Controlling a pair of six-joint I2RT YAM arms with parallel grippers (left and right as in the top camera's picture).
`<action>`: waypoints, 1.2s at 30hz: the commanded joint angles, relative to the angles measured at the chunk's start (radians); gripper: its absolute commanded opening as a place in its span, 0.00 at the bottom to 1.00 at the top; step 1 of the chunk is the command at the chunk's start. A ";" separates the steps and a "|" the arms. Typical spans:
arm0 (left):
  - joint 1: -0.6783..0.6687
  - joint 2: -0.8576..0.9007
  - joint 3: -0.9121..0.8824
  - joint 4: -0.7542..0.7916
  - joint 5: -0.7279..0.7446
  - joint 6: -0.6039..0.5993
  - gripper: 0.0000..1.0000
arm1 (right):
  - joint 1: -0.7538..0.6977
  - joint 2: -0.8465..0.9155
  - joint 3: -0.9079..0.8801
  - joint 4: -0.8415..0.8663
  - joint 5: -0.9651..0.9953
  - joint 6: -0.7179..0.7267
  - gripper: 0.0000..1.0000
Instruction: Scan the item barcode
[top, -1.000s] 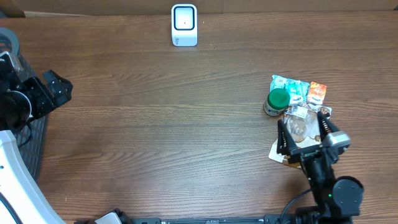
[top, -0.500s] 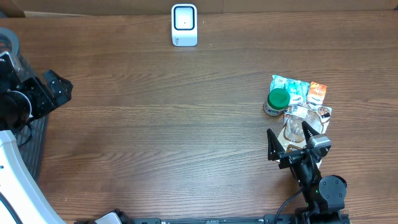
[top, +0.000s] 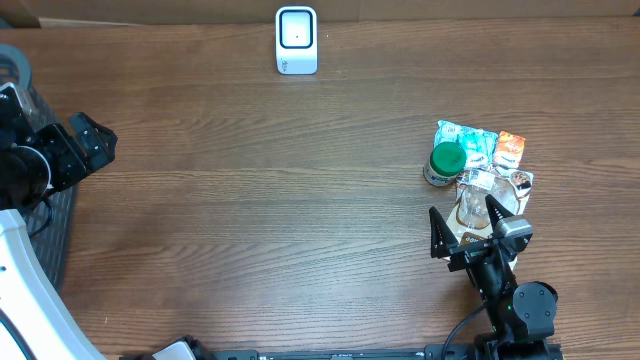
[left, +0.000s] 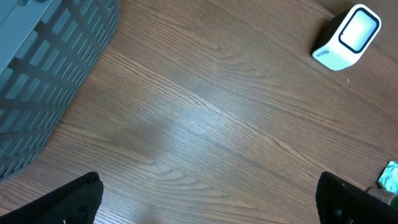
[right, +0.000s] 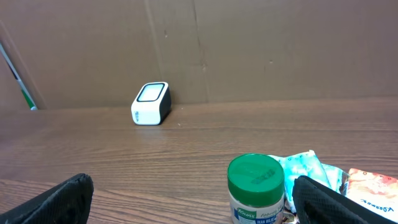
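Observation:
A white barcode scanner (top: 296, 40) stands at the table's far edge, also seen in the left wrist view (left: 348, 37) and the right wrist view (right: 151, 103). The items lie in a pile at the right: a green-lidded jar (top: 446, 160) (right: 256, 186), a teal packet (top: 472, 143) (right: 305, 169), an orange packet (top: 511, 150) (right: 373, 193) and a clear bag (top: 488, 192). My right gripper (top: 466, 222) (right: 199, 205) is open just in front of the pile, holding nothing. Far to the left, my left gripper (top: 100, 143) (left: 211, 205) is open and empty over bare wood.
A grey slatted basket (left: 50, 62) sits at the left edge of the table by the left arm. A corner of the basket lies at the far left. A brown cardboard wall (right: 249, 50) backs the table behind the scanner.
The right gripper came down by the clear bag, then held still. The left arm has not moved.

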 joint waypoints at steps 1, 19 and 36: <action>0.002 0.002 0.012 0.001 0.008 0.019 1.00 | 0.006 -0.011 -0.011 0.005 -0.005 0.003 1.00; -0.388 -0.224 -0.114 0.198 -0.256 0.039 1.00 | 0.006 -0.011 -0.011 0.005 -0.005 0.003 1.00; -0.533 -0.953 -1.365 1.358 -0.108 0.068 1.00 | 0.006 -0.011 -0.011 0.005 -0.005 0.003 1.00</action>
